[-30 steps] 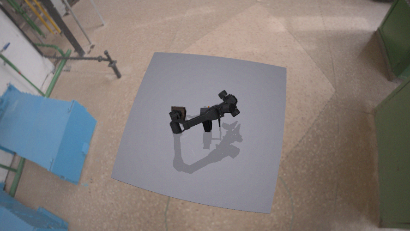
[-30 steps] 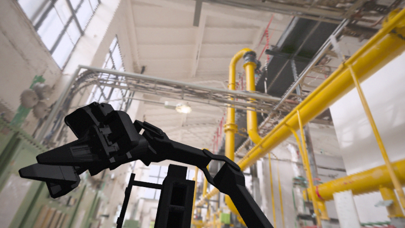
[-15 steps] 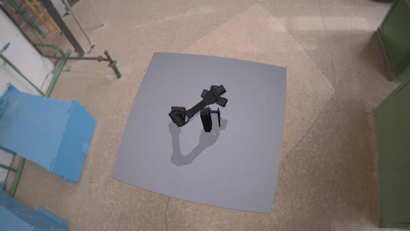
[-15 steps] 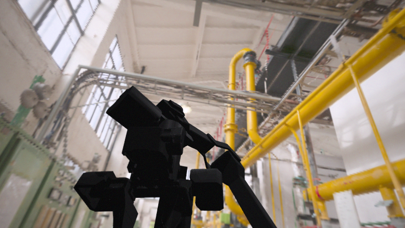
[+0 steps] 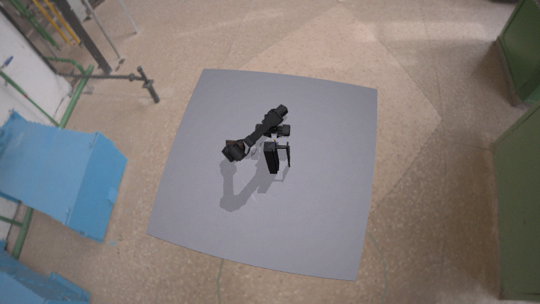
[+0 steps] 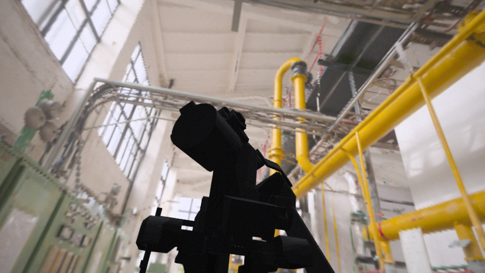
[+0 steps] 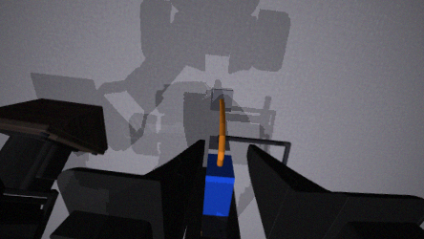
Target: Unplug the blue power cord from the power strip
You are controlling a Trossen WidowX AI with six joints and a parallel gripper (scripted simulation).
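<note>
Top high overhead, exterior low facing upward, wrist close behind claw (image 7: 223, 167).

Bright blue plug (image 7: 218, 193) with an orange cord (image 7: 222, 134) running toward 12 o'clock; black tool (image 7: 224, 191) fingers at 9 and 3 o'clock; plain grey bench (image 7: 358, 96); black power strip (image 5: 271, 155).
</note>
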